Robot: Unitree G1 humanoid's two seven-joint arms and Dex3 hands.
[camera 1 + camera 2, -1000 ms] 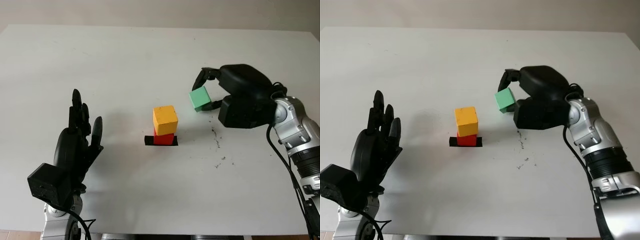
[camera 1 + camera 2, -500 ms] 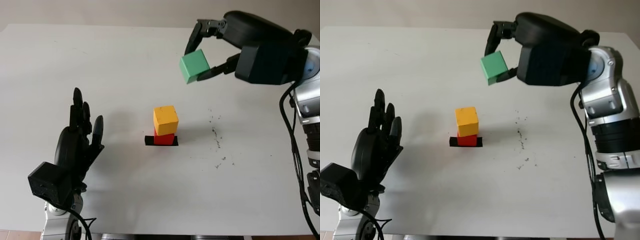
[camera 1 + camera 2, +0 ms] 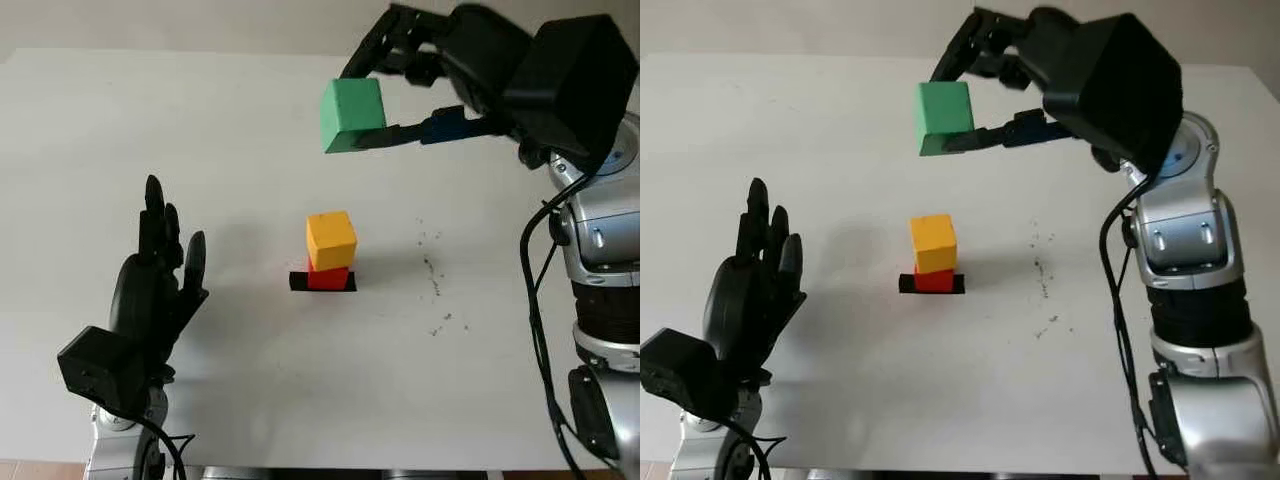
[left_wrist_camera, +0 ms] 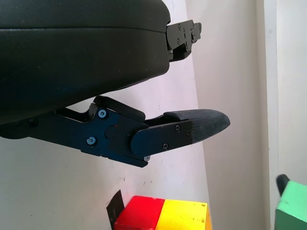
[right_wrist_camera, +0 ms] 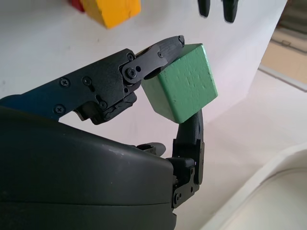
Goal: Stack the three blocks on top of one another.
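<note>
right hand — pinching green block aloft | left hand — open

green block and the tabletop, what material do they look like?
Green block, pinched in the right hand: probably painted wood; matte coat with small scuffs and specks, crisp edges. Foam or plastic is not ruled out.
Table: smooth matte white surface, likely laminate or painted board; dark specks near the stack. Left hand open, idle.

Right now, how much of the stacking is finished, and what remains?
Done: the yellow block sits on the red block. In hand: the right robot hand holds the green block in the air above the table. Left: place green on yellow. The left robot hand is open, near the table's front left.
</note>
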